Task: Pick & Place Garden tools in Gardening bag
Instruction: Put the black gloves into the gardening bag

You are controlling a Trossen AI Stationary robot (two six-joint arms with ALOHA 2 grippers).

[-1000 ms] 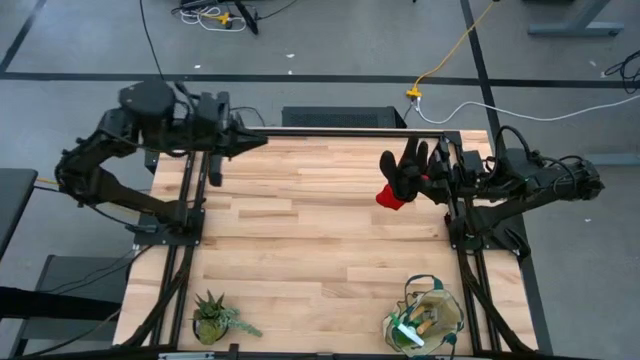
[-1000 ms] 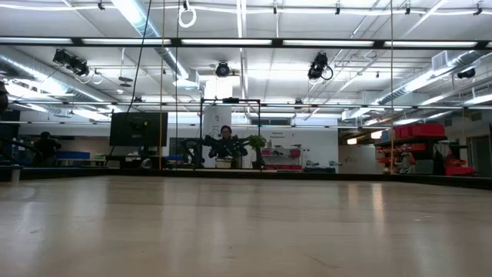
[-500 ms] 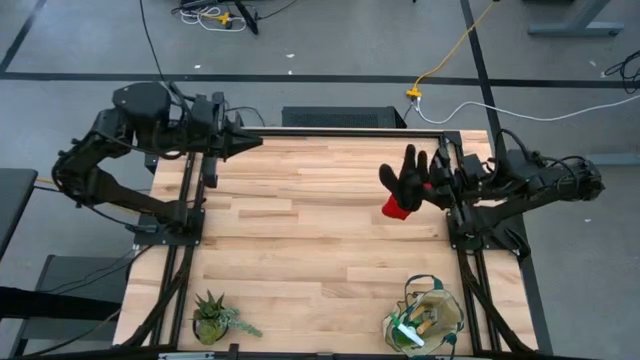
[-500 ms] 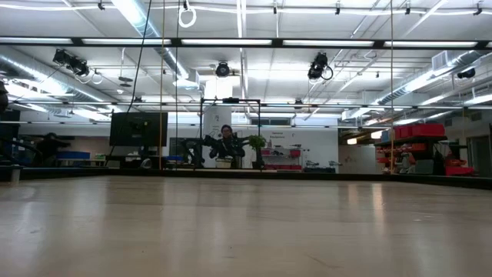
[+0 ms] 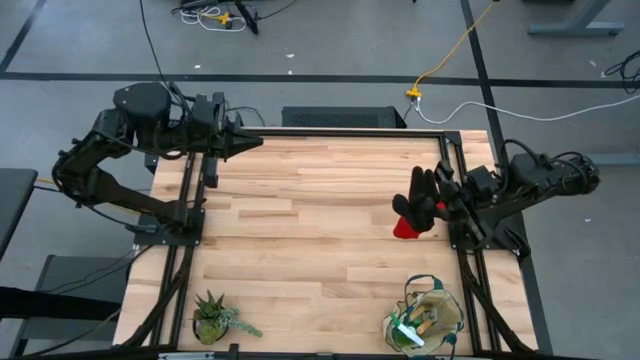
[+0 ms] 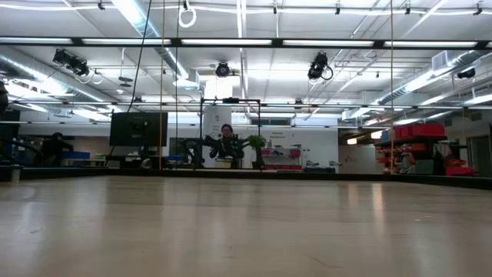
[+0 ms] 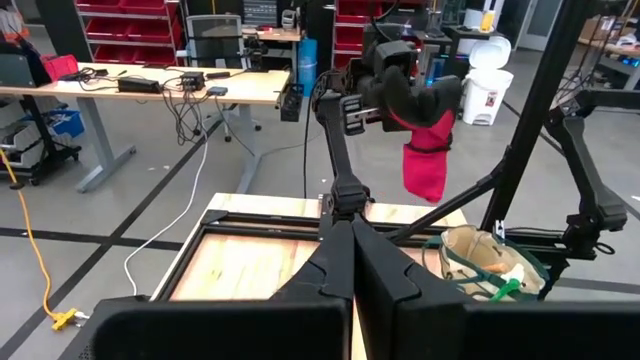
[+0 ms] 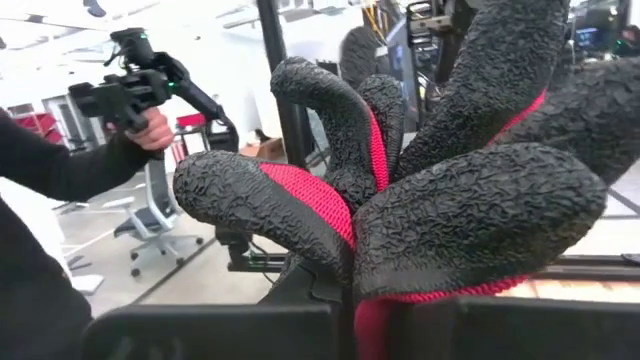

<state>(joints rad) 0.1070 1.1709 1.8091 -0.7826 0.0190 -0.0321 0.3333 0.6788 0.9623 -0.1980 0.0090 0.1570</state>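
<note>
My right gripper (image 5: 432,203) is shut on the red-and-black glove pair (image 5: 414,199), high over the table's right side; the gloves fill the right wrist view (image 8: 420,200). The beige gardening bag (image 5: 447,305) stands upright at the near right corner, its green handles up. In it lie wooden-handled tools (image 5: 429,318) and a bright green piece (image 5: 404,333). My left gripper (image 5: 252,142) hovers shut over the far left corner, holding nothing. The low view shows neither gripper. My right gripper pinches the gloves at the palm part (image 7: 392,100) between its two fingers, coming in level from the table's right side. The black glove fingers (image 8: 300,95) splay out past the gripper. The red cuff (image 7: 424,170) hangs below, and the gloves are lifted clear of the table.
A small spiky potted plant (image 5: 212,317) stands at the near left corner. Black frame rails (image 5: 190,250) run along both table sides. In the right wrist view a person's hand (image 8: 150,125) holds a device beyond the table.
My right gripper has swung with the gloves toward the table's near edge and a little to the right, nearer the bag, turning as it went. The gloves stay lifted clear.
</note>
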